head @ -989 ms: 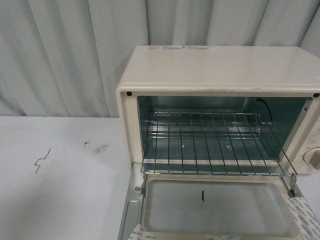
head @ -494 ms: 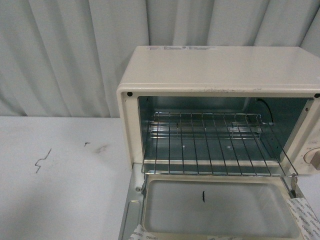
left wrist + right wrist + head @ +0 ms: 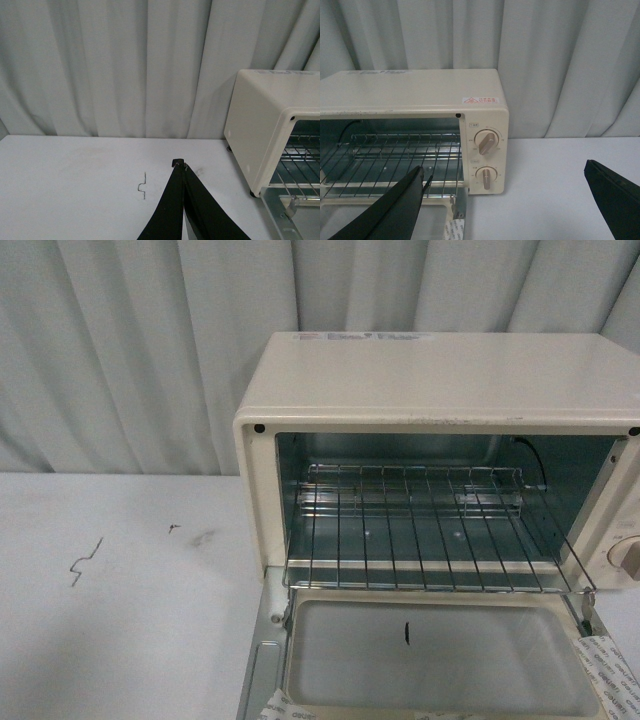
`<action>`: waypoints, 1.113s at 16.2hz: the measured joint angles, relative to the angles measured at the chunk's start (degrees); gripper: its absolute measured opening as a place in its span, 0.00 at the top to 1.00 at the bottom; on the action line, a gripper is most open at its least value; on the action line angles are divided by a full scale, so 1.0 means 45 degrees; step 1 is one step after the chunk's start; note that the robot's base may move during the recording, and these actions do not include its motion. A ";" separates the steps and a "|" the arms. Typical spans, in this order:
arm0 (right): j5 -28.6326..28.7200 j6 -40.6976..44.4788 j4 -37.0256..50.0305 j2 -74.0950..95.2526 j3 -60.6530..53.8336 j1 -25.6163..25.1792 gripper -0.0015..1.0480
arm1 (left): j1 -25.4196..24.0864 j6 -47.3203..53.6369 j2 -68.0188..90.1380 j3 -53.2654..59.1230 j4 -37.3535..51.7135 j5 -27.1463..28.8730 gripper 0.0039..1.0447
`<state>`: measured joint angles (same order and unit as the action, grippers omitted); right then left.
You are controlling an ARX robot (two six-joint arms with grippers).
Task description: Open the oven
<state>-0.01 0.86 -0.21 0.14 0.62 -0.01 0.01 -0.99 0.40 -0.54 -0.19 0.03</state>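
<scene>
The cream-white oven (image 3: 430,380) stands on the white table with its glass door (image 3: 430,655) folded down flat toward me. Its wire rack (image 3: 430,530) shows inside the open cavity. No arm appears in the front view. In the left wrist view my left gripper (image 3: 179,164) is shut on nothing, hovering over the table left of the oven (image 3: 260,125). In the right wrist view my right gripper (image 3: 504,172) is open wide, in front of the oven (image 3: 420,90) near its two beige knobs (image 3: 486,142).
A grey-white curtain (image 3: 150,350) hangs behind the table. Small dark scribble marks (image 3: 85,560) lie on the table (image 3: 110,630) left of the oven. Tape strips (image 3: 610,675) stick to the door's corners.
</scene>
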 joint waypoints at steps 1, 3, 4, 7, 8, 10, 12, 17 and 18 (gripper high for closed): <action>0.0000 0.0000 0.0000 0.0000 0.0000 0.0000 0.06 | 0.0000 0.0000 0.0000 0.0000 0.0000 0.0005 0.87; 0.0000 0.0000 0.0005 0.0000 0.0000 0.0000 0.06 | 0.0000 0.0000 0.0000 0.0000 -0.0005 0.0000 0.61; 0.0000 0.0000 0.0005 0.0000 0.0000 0.0000 0.06 | 0.0000 0.0000 0.0000 0.0000 -0.0005 0.0000 0.49; 0.0000 0.0000 0.0005 0.0000 0.0000 0.0000 0.06 | 0.0000 0.0005 0.0000 0.0000 -0.0005 0.0000 0.11; 0.0000 0.0000 0.0000 0.0000 0.0000 0.0000 0.06 | 0.0000 0.0015 0.0000 0.0000 -0.0005 0.0000 0.04; 0.0000 0.0000 0.0000 0.0000 0.0000 0.0000 0.06 | 0.0000 0.0010 0.0000 0.0000 -0.0005 0.0005 0.06; 0.0000 0.0000 0.0000 0.0000 0.0000 0.0000 0.06 | 0.0000 0.0010 0.0000 0.0000 0.0000 0.0000 0.06; 0.0000 0.0000 -0.0039 0.0019 0.0000 0.0000 0.06 | 0.0000 0.0010 0.0000 0.0000 -0.0039 0.0015 0.06; 0.0005 0.0000 0.0034 0.0010 0.0000 0.0000 0.06 | 0.0000 0.0010 0.0000 0.0000 0.0005 0.0005 0.06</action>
<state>0.01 0.86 -0.05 0.19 0.62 -0.01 0.01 -0.95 0.40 -0.54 -0.16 0.05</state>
